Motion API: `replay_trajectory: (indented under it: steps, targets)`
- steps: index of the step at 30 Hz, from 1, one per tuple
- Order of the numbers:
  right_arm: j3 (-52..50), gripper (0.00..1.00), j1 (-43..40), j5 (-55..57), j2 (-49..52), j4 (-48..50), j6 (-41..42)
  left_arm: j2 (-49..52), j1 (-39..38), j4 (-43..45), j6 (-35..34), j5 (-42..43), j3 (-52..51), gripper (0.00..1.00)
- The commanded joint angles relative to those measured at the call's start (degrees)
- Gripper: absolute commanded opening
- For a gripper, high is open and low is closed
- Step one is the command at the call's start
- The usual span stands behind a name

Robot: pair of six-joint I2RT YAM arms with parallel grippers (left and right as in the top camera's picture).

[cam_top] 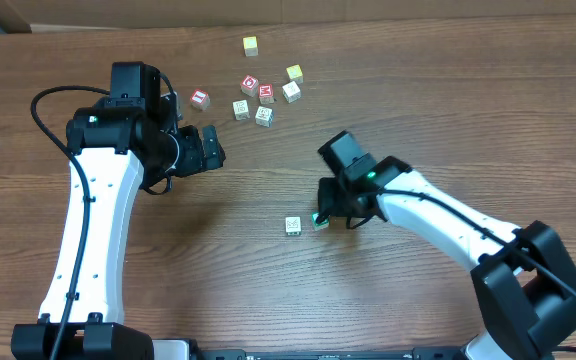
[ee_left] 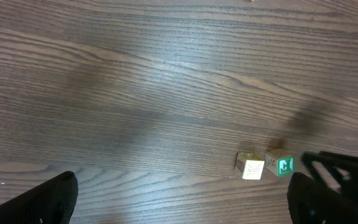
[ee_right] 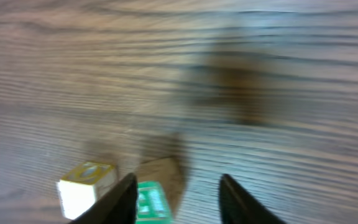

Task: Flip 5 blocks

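Two small wooden cubes sit by the right pincer; the others cluster at the far side of the wood-grain surface.

From overhead, only the red "D" cube and the red "M" cube can be read. The red-faced block to their left has a mark too small to make out. The left wrist view shows a white glyph on the green block, just beside the pale block. The blurred right wrist view shows the green block inside the right pincer's spread fingers, unpinched. The left pincer is spread wide and holds nothing.
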Motion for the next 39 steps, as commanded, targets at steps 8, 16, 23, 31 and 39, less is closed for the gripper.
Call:
replay_trajectory:
  steps: [8, 16, 23, 31, 39]
  targets:
    - [-4.5, 0.04, -2.5, -1.2, -0.7, 2.4, 3.3, 0.2, 0.1, 0.2, 0.1, -0.2, 1.3, 1.00]
    - [-8.0, 0.04, 2.3, -1.6, 0.1, 9.1, 3.3, 0.2, 0.1, 0.2, 0.1, -0.2, 1.3, 1.00]
    - [-8.0, 0.04, 2.8, -4.4, 0.1, 10.0, 3.4, 0.2, 0.1, 0.2, 0.0, -0.2, 1.3, 1.00]
    - [-8.0, 0.04, 2.8, -6.6, 0.1, 9.7, 4.2, 0.2, 0.1, 0.2, 0.1, -0.2, 1.3, 1.00]
    - [-8.0, 0.04, 2.8, -7.0, 0.1, 9.9, 5.4, 0.2, 0.1, 0.2, 0.1, -0.2, 1.3, 1.00]
